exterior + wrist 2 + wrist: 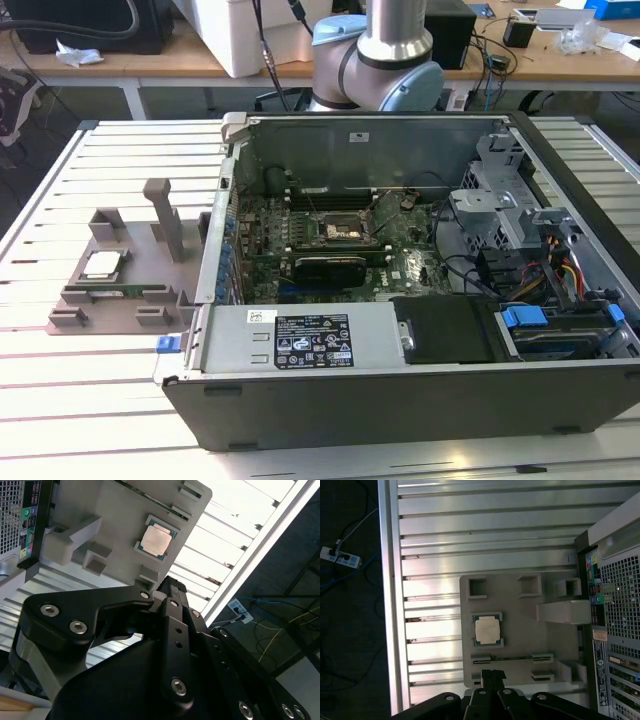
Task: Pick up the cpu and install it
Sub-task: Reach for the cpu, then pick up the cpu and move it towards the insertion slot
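- Exterior view, from its 9 o'clock edge inward: a slatted aluminium table (60, 400) carries a grey fixture plate (135, 262). The plate lies just beside an open computer case (400, 400), at the case's 9 o'clock.
- The cpu (103, 264) lies flat in a square nest on that plate, silvery top up, with nothing touching it.
- A grey upright post (165, 215) stands on the plate at about 2 o'clock from the chip, between it and the case wall.
- Inside the case the motherboard (300, 262) lies flat. Its cpu socket (345, 232), black with a metal frame, sits near the middle of the picture, well apart from the chip and at roughly 3 o'clock from it.
- A labelled power supply (300, 340) lies at 6 o'clock from the socket, against the near wall.
- The robot arm (385, 45) rises behind the case at the picture's 12 o'clock.
- Drive bays with blue tabs (522, 318) fill the case corner at about 4 o'clock from the socket.
- In both wrist views the gripper (493, 672) (172, 584) has its fingers pressed together with nothing between them. Its tips show against the plate's edge, near the chip but apart from it; they hang well above the table.
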